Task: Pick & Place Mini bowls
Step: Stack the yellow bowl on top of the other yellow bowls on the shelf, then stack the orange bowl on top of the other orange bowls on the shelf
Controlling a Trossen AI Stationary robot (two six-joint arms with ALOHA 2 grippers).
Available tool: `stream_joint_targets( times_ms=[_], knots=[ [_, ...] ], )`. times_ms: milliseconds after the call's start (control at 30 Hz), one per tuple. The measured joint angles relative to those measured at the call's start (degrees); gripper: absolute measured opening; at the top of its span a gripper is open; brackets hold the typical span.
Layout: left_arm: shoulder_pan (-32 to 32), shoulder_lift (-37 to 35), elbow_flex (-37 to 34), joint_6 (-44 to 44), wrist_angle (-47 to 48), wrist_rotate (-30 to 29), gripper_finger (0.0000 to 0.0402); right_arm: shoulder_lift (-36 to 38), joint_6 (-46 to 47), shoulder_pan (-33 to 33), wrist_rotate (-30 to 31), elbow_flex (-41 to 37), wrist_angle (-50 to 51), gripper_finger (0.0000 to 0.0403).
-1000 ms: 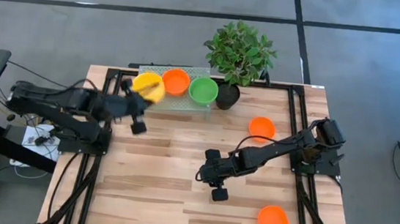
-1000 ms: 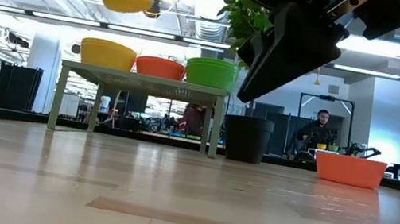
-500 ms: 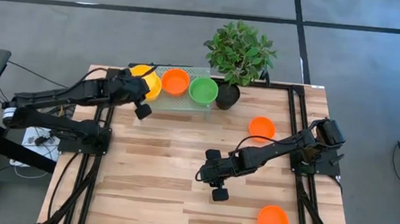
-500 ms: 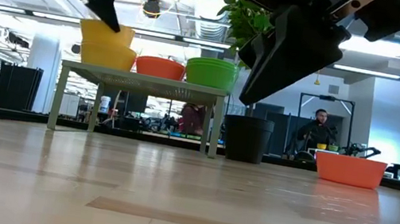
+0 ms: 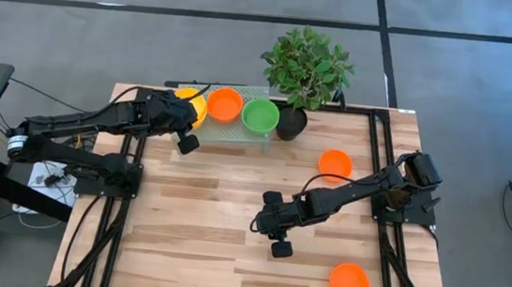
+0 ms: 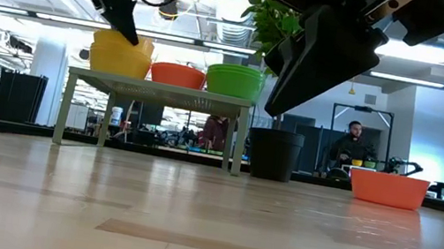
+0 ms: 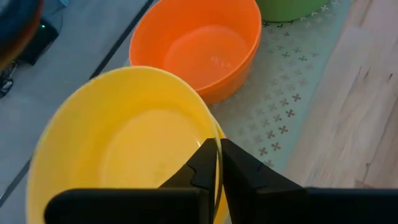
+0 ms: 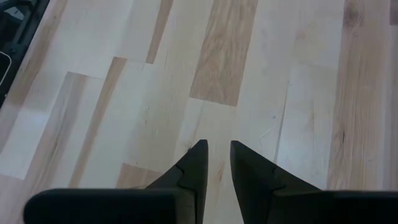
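The left gripper has brought the yellow bowl down onto the yellow stack on the little shelf at 11 o'clock, still pinching its rim. Nearest, at 5 o'clock, one orange bowl waits, the right gripper hangs mid-table a little spread, and another orange bowl sits at 2 o'clock, so two seem left

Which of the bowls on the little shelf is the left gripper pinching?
The yellow bowl, at the shelf's end farthest from the plant. The left gripper clamps its rim; the orange shelf bowl and green bowl sit untouched.
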State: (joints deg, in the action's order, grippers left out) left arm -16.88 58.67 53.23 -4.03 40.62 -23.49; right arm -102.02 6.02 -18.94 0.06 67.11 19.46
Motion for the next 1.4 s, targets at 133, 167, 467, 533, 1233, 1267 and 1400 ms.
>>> stream_joint_targets(
  times_ms=[133, 167, 467, 533, 1233, 1267, 1400],
  knots=[
    [0.0, 1.0, 0.0, 0.0, -0.2, 0.0, 0.0040, 0.0, 0.0, 0.0, 0.0, 0.0, 0.0, 0.0064],
    [0.0, 1.2, 0.0, -0.1, -0.5, -0.2, 0.0046, 0.0, 0.0, 0.0, 0.0, 0.0, 0.0, 0.0064],
    [1.9, 1.5, 1.6, -2.2, -1.4, -2.3, 0.0096, 0.0, 0.0, 0.0, 0.0, 0.0, 0.1, 0.0064],
    [3.3, 1.2, 2.9, -3.0, -2.8, -3.2, 0.0099, 0.0, 0.0, 0.0, 0.1, 0.0, 0.1, 0.0064],
    [26.9, 1.4, -10.8, 0.2, -32.7, 10.8, 0.0100, 1.1, 13.3, -1.6, 0.3, 0.0, 8.4, 0.0064],
    [27.5, 1.4, -12.1, 0.2, -34.4, 10.9, 0.0100, 1.6, 14.5, -2.1, 0.3, -0.1, 9.4, 0.0064],
    [28.5, 1.4, -15.4, 0.2, -37.8, 10.8, 0.0100, 5.3, 20.4, -4.9, 0.5, -0.1, 14.6, 0.0064]
  ],
)
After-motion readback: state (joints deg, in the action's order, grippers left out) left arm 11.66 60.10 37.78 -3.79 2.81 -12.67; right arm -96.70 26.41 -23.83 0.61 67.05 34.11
